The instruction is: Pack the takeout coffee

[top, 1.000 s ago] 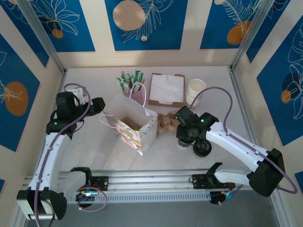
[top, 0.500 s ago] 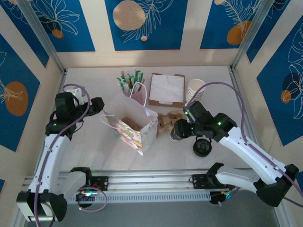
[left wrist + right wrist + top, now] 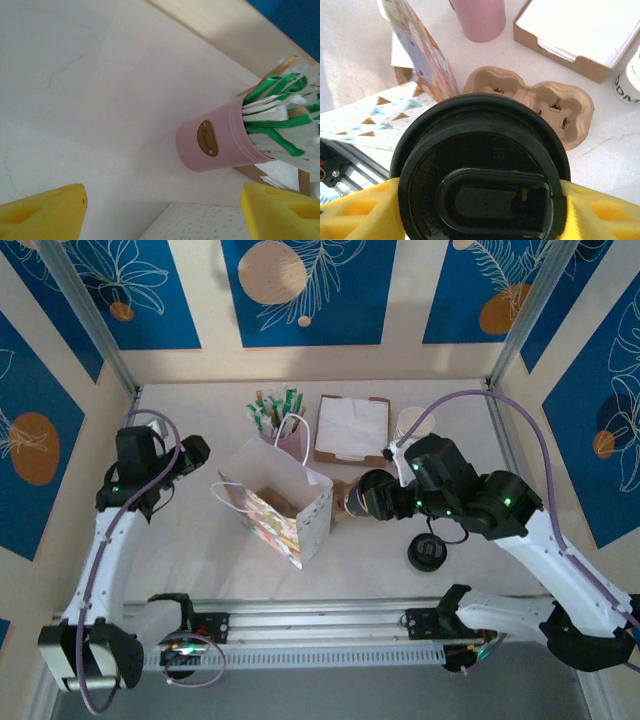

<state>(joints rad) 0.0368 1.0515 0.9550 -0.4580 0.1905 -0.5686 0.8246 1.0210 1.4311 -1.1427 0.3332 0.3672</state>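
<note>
top: overhead, far | wrists: close, angled down | shared: pink cup

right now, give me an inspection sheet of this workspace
surface: pale table, no spills seen
job's things: takeout coffee held near the pulp cup carrier, whose visible holes are empty; patterned paper bag stands open
clutter: pink cup of stirrers, napkin box, stack of white cups, loose black lid
claws: right claw clamps the coffee; left claw open, empty
cables: purple cables arch over each arm
surroundings: blue-and-cream panels
</note>
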